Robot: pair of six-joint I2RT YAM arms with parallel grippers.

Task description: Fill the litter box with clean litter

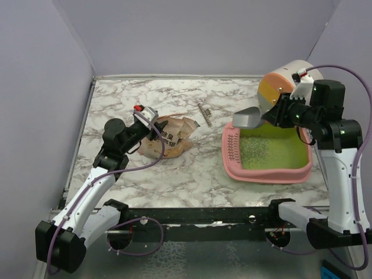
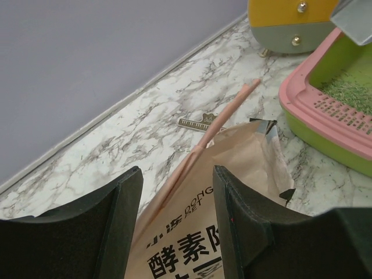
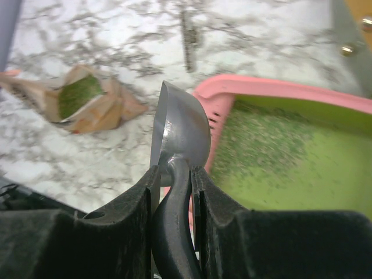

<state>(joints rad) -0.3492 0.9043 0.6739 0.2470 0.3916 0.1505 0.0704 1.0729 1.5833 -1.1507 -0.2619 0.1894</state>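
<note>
litter box (image 1: 264, 174): seen from overhead, a pink tray with a lime-green inside lay flat on the marble table (image 1: 192, 168) at the right, before the right arm, its slotted strip along the left side.
clean litter (image 1: 256, 150): a thin pale-green scatter covered the tray floor, thickest toward the slotted side.
scoop (image 1: 247, 118): grey metal, it hung above the tray's far left corner.
right gripper (image 1: 273, 114): it was clamped on the scoop's handle.
cylinder (image 1: 285, 87): cream, orange and yellow, it stood just behind the tray's far edge.
bag (image 1: 168, 136): tan and crumpled, it lay mid-table, well left of the tray.
left gripper (image 1: 150, 122): it sat at the bag's left end.
clip (image 1: 204, 114): small and metal, it lay between bag and tray, farther back.

left wrist view: the fingers (image 2: 244, 232) stood either side of the bag's folded top, printed paper filling the gap, not yet closed on it. the tray's pink corner with granules showed at upper right.

right wrist view: both fingers (image 3: 226, 215) pressed the dark handle. the bowl was turned on edge over the pink rim beside the slots. the bag's mouth gaped at the left, green granules inside.
</note>
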